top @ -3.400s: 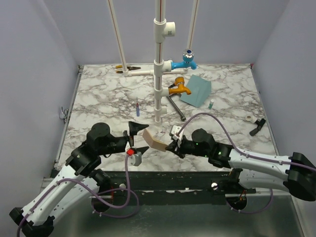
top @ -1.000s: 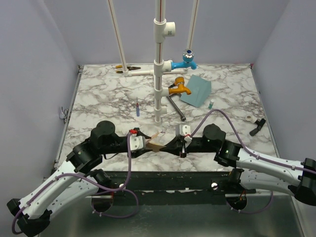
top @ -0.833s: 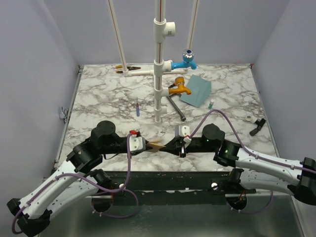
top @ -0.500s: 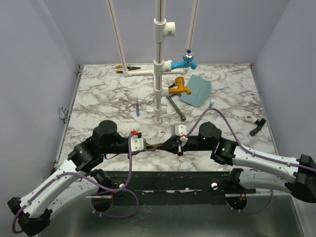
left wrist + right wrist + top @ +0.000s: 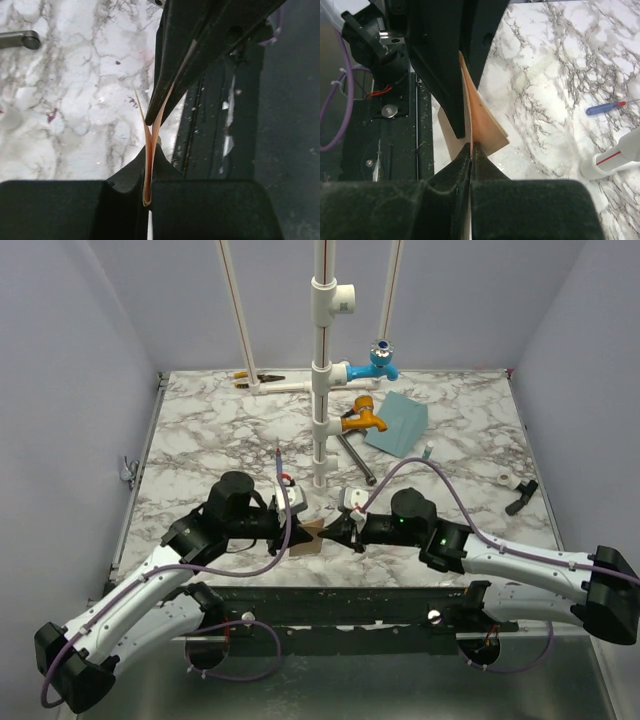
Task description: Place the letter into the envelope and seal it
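Marbled white tabletop (image 5: 200,430), near edge.
Left gripper (image 5: 148,162) and right gripper (image 5: 471,150) each pinch the doubled tan kraft-paper letter (image 5: 487,127).

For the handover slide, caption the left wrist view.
Left tool and right tool both pinch the tan letter, edge-on, above the marble table.

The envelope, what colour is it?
The envelope is light teal-blue; the top external view shows it best.

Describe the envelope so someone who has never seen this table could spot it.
Start at the white pipe post rising from the marble table. Just right of it, past the orange tap, lies the envelope. It is the only flat, light teal paper sheet there.
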Robot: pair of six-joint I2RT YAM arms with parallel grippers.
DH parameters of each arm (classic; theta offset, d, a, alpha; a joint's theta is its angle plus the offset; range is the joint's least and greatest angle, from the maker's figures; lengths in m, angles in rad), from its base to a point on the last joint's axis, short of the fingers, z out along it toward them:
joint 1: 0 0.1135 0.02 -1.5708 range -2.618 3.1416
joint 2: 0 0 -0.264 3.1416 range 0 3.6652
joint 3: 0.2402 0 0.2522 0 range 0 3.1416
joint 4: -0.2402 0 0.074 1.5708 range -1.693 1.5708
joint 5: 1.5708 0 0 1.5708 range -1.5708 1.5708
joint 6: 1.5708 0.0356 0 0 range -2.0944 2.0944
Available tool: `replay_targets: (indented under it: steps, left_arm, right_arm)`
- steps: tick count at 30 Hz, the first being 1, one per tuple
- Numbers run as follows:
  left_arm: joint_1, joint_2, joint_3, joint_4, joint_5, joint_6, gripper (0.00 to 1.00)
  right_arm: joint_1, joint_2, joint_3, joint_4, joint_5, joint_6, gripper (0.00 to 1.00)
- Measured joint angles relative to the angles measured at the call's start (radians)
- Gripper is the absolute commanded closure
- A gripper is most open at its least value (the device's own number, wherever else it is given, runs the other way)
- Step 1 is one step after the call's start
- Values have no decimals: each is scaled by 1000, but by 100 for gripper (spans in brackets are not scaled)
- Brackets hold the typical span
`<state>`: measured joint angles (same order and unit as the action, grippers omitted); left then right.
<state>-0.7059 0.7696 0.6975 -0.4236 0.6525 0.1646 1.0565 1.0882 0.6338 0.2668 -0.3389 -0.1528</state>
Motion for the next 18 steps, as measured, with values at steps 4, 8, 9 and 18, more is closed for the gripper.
replay_targets:
  steps: [4, 8, 9, 18]
  left_arm:
    - [52, 37, -40, 65, 88, -137, 100]
    - [83, 107, -137, 196, 153, -310, 100]
    - [84, 117, -160, 226, 163, -343, 100]
    - [98, 201, -290, 513, 217, -555, 100]
  right_arm:
    - [-11, -9, -7, -2, 6, 18, 99]
    - [-21, -3, -7, -31, 5, 59, 99]
    - [-24, 1, -9, -35, 5, 74, 99]
    - [-44, 40, -51, -37, 6, 188, 75]
